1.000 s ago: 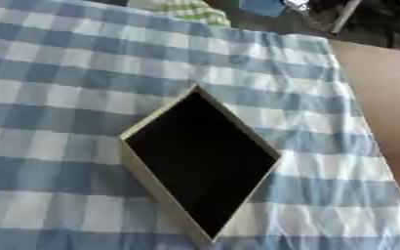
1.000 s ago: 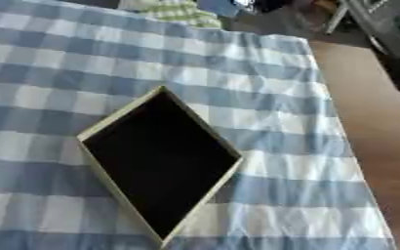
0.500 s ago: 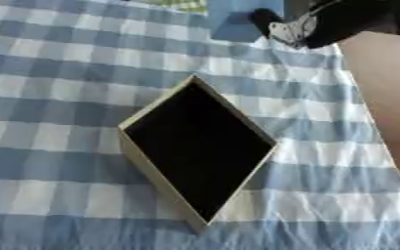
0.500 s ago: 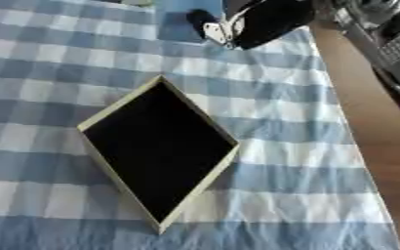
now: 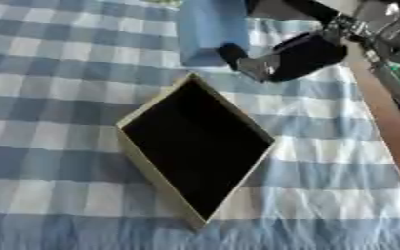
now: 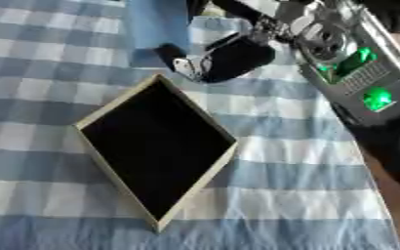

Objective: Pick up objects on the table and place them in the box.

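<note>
The right robot hand (image 5: 280, 61) has come in from the far right, clamped on a blue block (image 5: 210, 29) that it carries just beyond the box (image 5: 195, 146). The box sits empty below the hand on the checked surface (image 5: 50, 73); release over it likely comes next.

No text, label or number can be read anywhere; the right arm (image 6: 357, 73) carries green glowing marks (possibly indicator lights), too blurred to read.
</note>
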{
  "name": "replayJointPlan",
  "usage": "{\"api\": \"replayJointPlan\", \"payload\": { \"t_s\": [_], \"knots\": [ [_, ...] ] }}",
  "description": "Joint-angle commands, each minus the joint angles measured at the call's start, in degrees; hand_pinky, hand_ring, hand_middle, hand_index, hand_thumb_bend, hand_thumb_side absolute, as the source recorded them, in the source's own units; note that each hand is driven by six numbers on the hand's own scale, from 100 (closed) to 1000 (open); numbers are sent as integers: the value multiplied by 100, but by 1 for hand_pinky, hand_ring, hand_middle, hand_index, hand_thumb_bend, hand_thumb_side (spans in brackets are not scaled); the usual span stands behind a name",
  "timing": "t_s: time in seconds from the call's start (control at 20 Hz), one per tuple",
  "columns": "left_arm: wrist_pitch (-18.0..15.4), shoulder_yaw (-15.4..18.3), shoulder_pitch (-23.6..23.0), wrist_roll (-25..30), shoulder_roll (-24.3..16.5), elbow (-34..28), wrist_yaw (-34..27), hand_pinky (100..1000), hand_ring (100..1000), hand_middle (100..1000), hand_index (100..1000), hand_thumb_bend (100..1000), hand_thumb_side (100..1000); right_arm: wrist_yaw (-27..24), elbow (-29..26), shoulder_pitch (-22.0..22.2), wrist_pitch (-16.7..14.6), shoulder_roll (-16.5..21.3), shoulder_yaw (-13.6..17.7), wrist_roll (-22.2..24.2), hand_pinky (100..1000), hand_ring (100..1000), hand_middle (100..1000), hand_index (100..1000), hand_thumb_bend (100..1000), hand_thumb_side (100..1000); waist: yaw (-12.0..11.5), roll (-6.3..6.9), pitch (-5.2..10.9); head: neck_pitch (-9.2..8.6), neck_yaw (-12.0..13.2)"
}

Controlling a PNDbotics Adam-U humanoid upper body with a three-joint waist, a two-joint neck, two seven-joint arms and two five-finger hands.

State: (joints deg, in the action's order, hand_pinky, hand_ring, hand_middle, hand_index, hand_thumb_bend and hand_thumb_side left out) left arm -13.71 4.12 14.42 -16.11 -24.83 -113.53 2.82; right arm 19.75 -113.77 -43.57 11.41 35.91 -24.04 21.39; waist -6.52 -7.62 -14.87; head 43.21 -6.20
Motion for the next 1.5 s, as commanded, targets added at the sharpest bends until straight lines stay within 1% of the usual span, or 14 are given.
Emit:
{"api": "replayJointPlan", "payload": {
  "t_s": [0.05, 0.25, 0.6, 0.9, 1.05, 1.15, 1.25, 1.4, 1.5],
  "knots": [
    [16, 56, 21, -15, -122, -106, 32, 608, 709, 677, 749, 329, 569, 215, -83, 83, -97, -63, -28, -43, 674, 616, 302, 610, 100, 220, -1, 39, 79, 52, 23],
    [23, 57, 27, -11, -99, -106, 35, 607, 709, 677, 749, 327, 570, 324, -83, 367, -59, -60, -164, -8, 670, 616, 303, 612, 100, 237, -38, 40, 60, 31, 30],
    [43, 52, 25, 3, -60, -106, 41, 606, 709, 677, 748, 324, 571, 276, -83, 827, -33, 78, -443, 163, 661, 616, 305, 613, 100, 288, -94, 17, 15, 49, 36],
    [63, 43, 47, 18, -31, -106, 37, 607, 709, 677, 748, 324, 571, 236, -83, 999, -11, 114, -689, 339, 655, 614, 305, 612, 100, 310, -130, -6, -1, 32, 22],
    [70, 41, 59, 24, -23, -106, 31, 606, 709, 677, 748, 324, 571, 247, -83, 1074, 64, 92, -781, 415, 652, 613, 304, 610, 100, 318, -147, -14, -6, 26, 15],
    [76, 39, 64, 29, -12, -106, 27, 606, 709, 677, 748, 324, 573, 307, -83, 1136, 170, 94, -815, 442, 652, 613, 305, 609, 100, 319, -158, -18, -14, 8, 12],
    [82, 38, 65, 33, -1, -106, 26, 606, 709, 677, 747, 324, 573, 390, -83, 1173, 265, 93, -849, 470, 657, 618, 322, 615, 100, 340, -170, -21, -21, -9, 2],
    [90, 37, 76, 35, 14, -106, 22, 606, 709, 677, 747, 324, 573, 532, -83, 1188, 365, 82, -880, 537, 666, 628, 347, 634, 100, 344, -186, -19, -34, -28, -20],
    [95, 37, 72, 39, 22, -106, 23, 606, 709, 678, 747, 324, 574, 662, -83, 1172, 349, 72, -887, 564, 689, 677, 421, 684, 100, 377, -194, -16, -41, -28, -28]
  ]
}}
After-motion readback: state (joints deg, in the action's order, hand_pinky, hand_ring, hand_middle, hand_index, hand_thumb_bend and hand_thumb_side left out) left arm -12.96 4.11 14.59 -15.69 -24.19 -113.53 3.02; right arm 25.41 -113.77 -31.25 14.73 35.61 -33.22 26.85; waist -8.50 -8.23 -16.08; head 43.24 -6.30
